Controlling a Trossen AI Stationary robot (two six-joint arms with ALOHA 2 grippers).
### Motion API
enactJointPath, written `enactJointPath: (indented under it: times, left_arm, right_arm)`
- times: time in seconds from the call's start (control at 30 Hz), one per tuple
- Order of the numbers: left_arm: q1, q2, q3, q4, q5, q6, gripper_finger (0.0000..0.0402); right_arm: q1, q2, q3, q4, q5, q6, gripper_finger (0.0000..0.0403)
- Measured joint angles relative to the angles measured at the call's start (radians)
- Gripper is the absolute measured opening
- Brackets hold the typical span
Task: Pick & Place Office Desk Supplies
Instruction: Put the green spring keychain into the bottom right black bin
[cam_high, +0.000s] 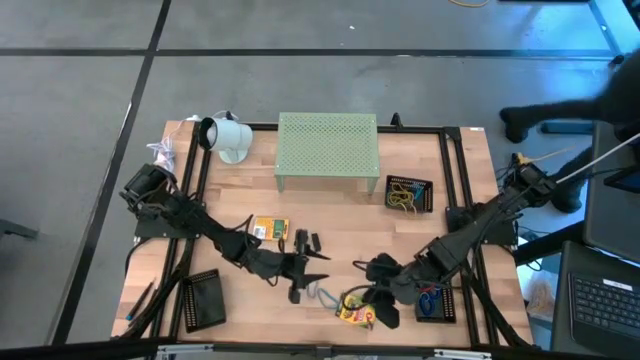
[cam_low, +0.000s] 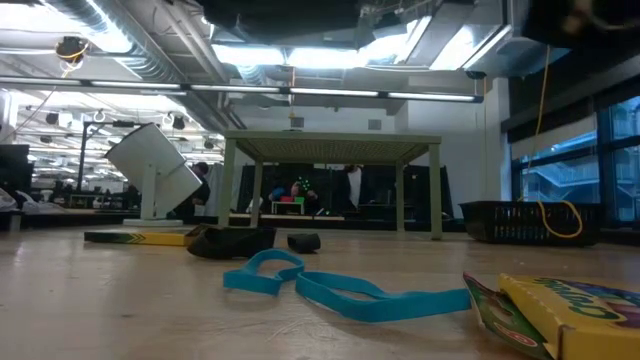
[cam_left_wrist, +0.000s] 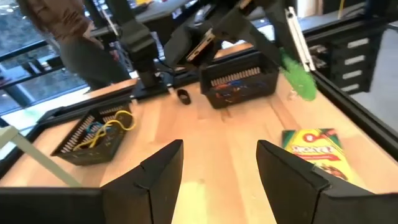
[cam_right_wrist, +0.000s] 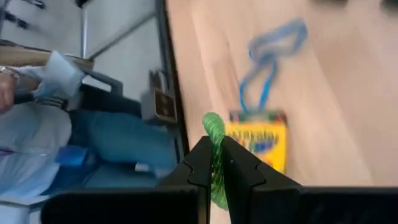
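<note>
Crayon box (cam_left_wrist: 315, 151) near the left tool: large green brand lettering on yellow, blurred, not legible. Right wrist view's crayon box (cam_right_wrist: 258, 138) print also unreadable. No other text.

I see bare surface (cam_high: 340, 225) between the pale green stand (cam_high: 328, 150) and both arms. Near the front edge, a blue band (cam_high: 322, 294) and crayon box (cam_high: 355, 311) crowd the gap between my pincers.

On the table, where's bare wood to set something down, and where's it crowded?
Free: the stretch between the pale green stand and the crayon box, and the middle between the stand and both grippers. Crowded: the front edge, where the open left gripper, blue rubber band, second crayon box and right gripper, shut on a green band, sit together.
</note>
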Motion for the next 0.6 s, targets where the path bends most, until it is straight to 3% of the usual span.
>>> enactJointPath:
  times: [0.17,0.43,0.6]
  left_arm:
    - [0.003,0.0,0.0,-0.007,-0.002,-0.003,0.0199]
    - [0.002,0.0,0.0,-0.014,0.003,-0.003,0.0199]
    - [0.001,0.0,0.0,-0.02,0.004,-0.003,0.0199]
  right_arm:
    - [0.036,0.0,0.0,-0.173,-0.107,0.235,0.0022]
    - [0.126,-0.003,0.001,-0.523,-0.386,0.569,0.0022]
    - [0.177,-0.024,0.001,-0.553,-0.415,0.659,0.0022]
